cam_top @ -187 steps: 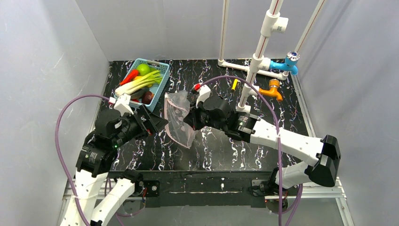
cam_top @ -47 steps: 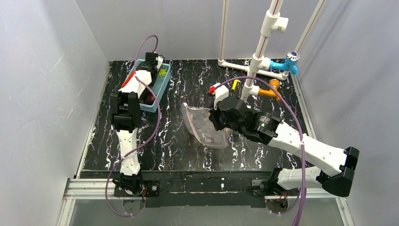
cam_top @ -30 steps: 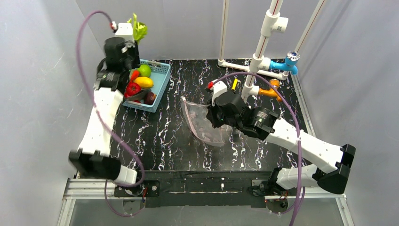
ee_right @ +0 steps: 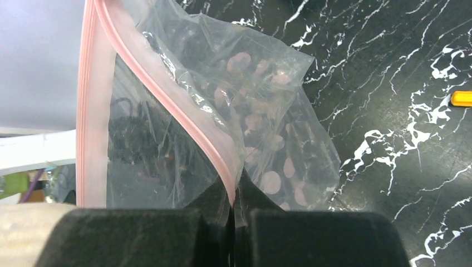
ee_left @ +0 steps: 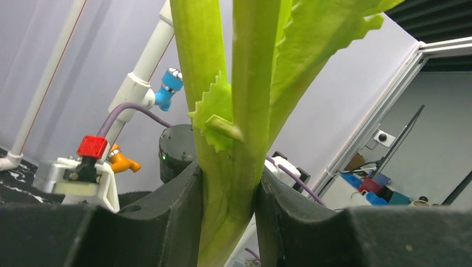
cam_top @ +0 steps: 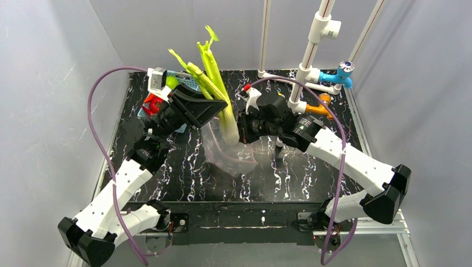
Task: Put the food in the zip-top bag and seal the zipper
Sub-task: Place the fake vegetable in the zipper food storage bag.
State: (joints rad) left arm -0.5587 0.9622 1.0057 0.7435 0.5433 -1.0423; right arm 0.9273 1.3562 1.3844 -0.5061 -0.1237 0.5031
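Note:
My left gripper (cam_top: 214, 111) is shut on the long green celery (cam_top: 207, 72), which stands nearly upright. The leaves point up and back, and the pale lower end (cam_top: 228, 130) is still outside the open mouth of the clear zip-top bag (cam_top: 231, 153). In the left wrist view the stalk (ee_left: 231, 167) sits squeezed between both dark fingers (ee_left: 172, 211). My right gripper (ee_right: 234, 200) is shut on the bag's pink zipper (ee_right: 167, 94) and holds one lip up. A red pepper (cam_top: 151, 103) and a green fruit (cam_top: 171, 82) lie in the blue basket (cam_top: 189, 79).
White pipes (cam_top: 309, 50) rise at the back right, with a blue tap (cam_top: 344, 75) and an orange tap (cam_top: 323, 105). A small yellow-orange tool (ee_right: 462, 98) lies on the black marbled table (cam_top: 278, 178). Grey walls close in on the left, back and right.
My left arm has carried the celery from above the basket at the back left to the bag in the middle. My right gripper has kept its hold on the bag's mouth.

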